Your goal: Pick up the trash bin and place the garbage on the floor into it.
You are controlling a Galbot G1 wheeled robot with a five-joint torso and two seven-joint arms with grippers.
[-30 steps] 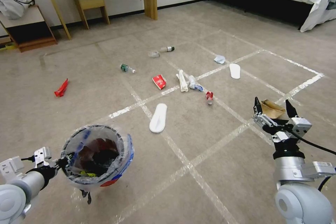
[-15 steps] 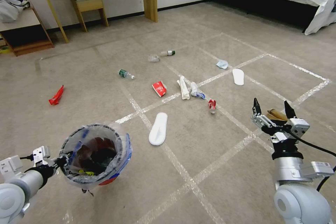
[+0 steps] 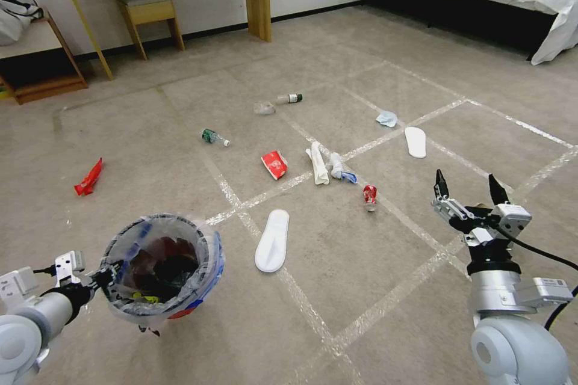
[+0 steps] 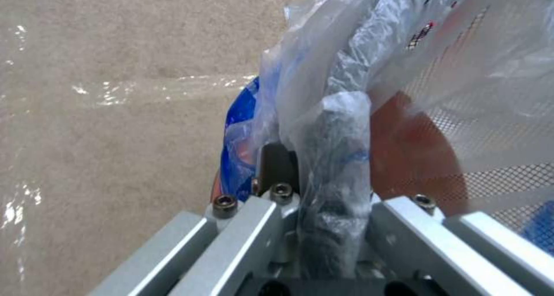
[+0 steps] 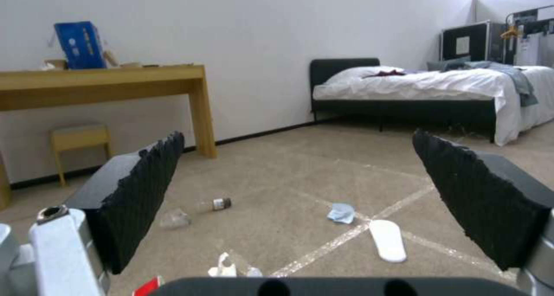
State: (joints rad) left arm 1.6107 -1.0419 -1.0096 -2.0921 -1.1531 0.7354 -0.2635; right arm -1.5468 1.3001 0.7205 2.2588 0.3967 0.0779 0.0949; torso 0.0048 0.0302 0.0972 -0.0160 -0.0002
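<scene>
Low on the robot's left, the left gripper (image 3: 99,280) is pinching the rim of the trash bin (image 3: 162,271) — in the left wrist view its fingers (image 4: 277,166) are closing on the bagged edge, one either side of the wall. The bin is hanging clear of the floor, tipped a little, mouth up, its clear bag (image 3: 208,252) spilling over the rim, with something dark and red already lying inside.

On the robot's right, the right gripper (image 3: 469,189) is standing raised with its jaws spread wide and nothing between them — the right wrist view looks straight through the gap to the floor beyond.

Just ahead, a white slipper (image 3: 273,239) is lying on the taped lines. Past it, the garbage: a red can (image 3: 369,195), white paper rolls (image 3: 318,162) touching a crumpled tissue (image 3: 338,167), a red cup (image 3: 274,163), a green-labelled bottle (image 3: 212,136), a red wrapper (image 3: 88,177) well off to the left, and two clear bottles (image 3: 278,102) farthest out.

Reading: the bin is in hand and collecting is under way. Of the garbage in plain view, the can looks nearest the open gripper; the next move calls for lowering onto it squarely, since it may roll.
</scene>
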